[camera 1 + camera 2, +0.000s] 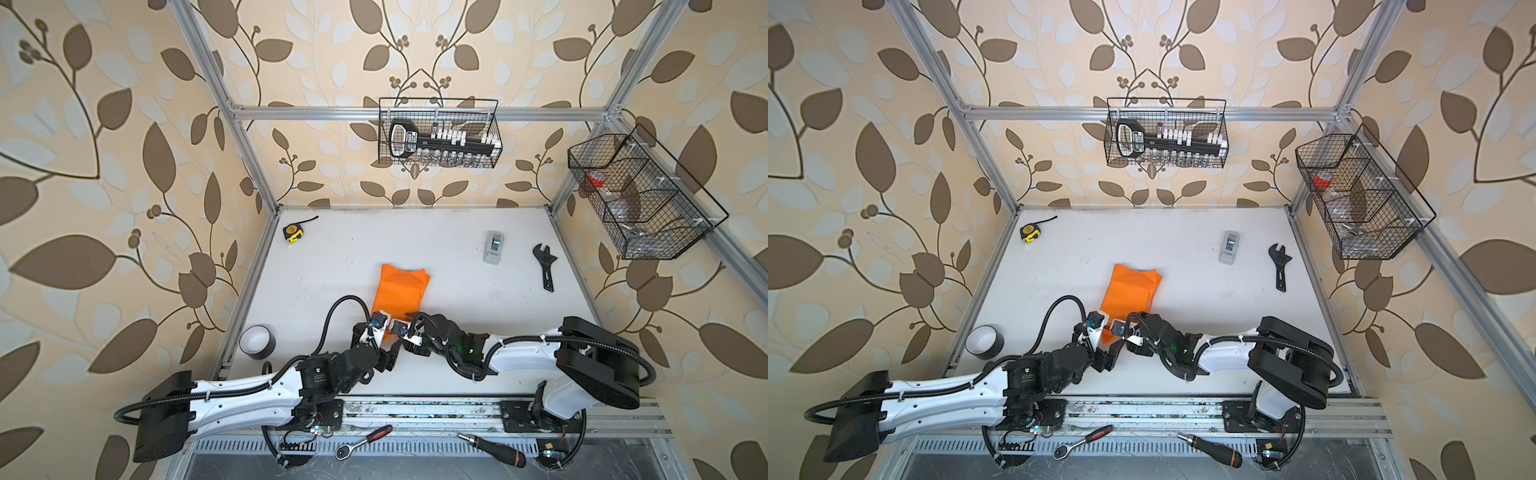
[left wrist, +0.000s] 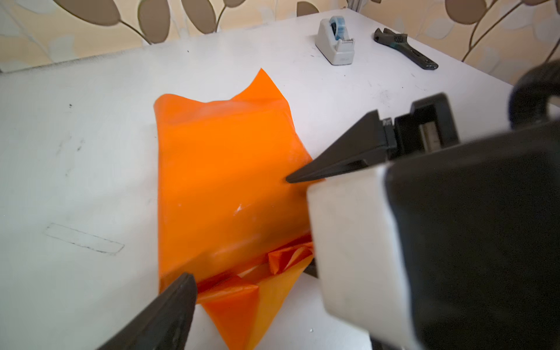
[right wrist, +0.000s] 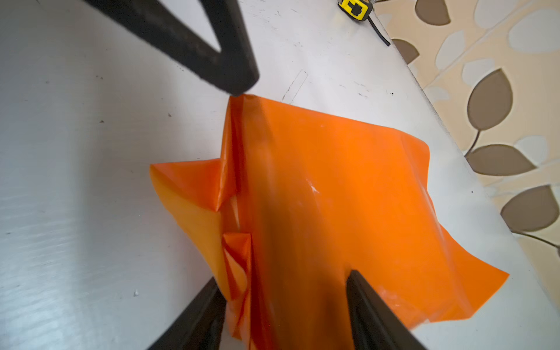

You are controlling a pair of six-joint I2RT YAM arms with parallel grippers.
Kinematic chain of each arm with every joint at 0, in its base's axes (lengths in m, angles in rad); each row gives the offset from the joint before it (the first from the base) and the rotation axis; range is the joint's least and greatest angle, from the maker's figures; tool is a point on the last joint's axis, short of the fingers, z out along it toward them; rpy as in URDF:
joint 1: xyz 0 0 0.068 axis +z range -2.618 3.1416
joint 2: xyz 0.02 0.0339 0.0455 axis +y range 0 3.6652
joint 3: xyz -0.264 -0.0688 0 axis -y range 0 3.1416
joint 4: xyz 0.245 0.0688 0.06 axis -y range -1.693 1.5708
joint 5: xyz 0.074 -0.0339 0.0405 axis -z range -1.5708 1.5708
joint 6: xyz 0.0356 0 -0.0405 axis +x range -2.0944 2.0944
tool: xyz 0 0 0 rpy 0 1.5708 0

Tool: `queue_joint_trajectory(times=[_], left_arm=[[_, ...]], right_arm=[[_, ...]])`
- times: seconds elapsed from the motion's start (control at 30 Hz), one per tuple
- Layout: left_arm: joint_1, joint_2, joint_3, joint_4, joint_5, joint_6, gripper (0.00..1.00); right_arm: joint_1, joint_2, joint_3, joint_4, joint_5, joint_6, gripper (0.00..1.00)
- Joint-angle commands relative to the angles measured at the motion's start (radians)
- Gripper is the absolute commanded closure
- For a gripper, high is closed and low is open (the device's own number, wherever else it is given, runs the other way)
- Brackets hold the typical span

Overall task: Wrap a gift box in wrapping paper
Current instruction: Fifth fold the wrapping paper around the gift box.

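The orange wrapping paper (image 1: 401,286) (image 1: 1131,286) lies folded over a bundle mid-table, with loose folded flaps at its near end. The gift box is hidden under it. My left gripper (image 1: 380,338) (image 2: 272,303) is at that near end. It is open, with one finger (image 2: 181,303) beside the paper's corner; the other finger is hidden by the right arm. My right gripper (image 1: 405,322) (image 3: 281,281) comes in from the right. It is open and straddles the near end of the paper (image 3: 318,181), fingertips against it. One fingertip (image 2: 303,177) touches the paper's (image 2: 230,169) right edge.
A grey tape dispenser (image 1: 493,246) and a black wrench (image 1: 546,266) lie at the back right. At the back left is a yellow tape measure (image 1: 293,232), and a black tape roll (image 1: 257,340) is near left. A ratchet (image 1: 363,440) and a screwdriver (image 1: 494,449) lie on the front rail.
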Motion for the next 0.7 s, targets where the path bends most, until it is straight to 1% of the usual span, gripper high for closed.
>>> queue_joint_trajectory(times=[0.0, 0.07, 0.13, 0.2, 0.37, 0.5, 0.53, 0.57, 0.67], left_arm=[[-0.007, -0.085, 0.032, -0.128, -0.095, -0.073, 0.11], [-0.007, -0.125, 0.04, -0.194, -0.129, -0.127, 0.12], [-0.007, -0.141, 0.056, -0.283, -0.159, -0.189, 0.16], [-0.007, -0.126, 0.081, -0.358, -0.15, -0.233, 0.17], [-0.007, -0.018, 0.2, -0.574, -0.049, -0.355, 0.11], [-0.007, 0.084, 0.312, -0.714, 0.11, -0.401, 0.07], [-0.007, 0.111, 0.327, -0.738, 0.14, -0.415, 0.06], [-0.006, 0.133, 0.331, -0.749, 0.16, -0.426, 0.02], [-0.007, 0.206, 0.313, -0.713, 0.202, -0.456, 0.01]], right_arm=[[-0.009, 0.022, 0.013, -0.019, 0.003, 0.014, 0.39], [-0.01, 0.019, 0.012, -0.02, 0.006, 0.017, 0.4], [-0.014, 0.017, 0.013, -0.019, 0.005, 0.019, 0.41], [-0.014, 0.017, 0.011, -0.02, 0.004, 0.019, 0.41], [-0.017, 0.012, 0.005, -0.017, 0.006, 0.017, 0.41], [-0.022, 0.002, -0.006, -0.012, -0.002, 0.016, 0.41], [-0.023, -0.001, -0.009, -0.01, -0.002, 0.016, 0.41], [-0.024, -0.001, -0.01, -0.008, -0.003, 0.014, 0.41], [-0.026, -0.004, -0.017, 0.001, -0.012, 0.02, 0.41]])
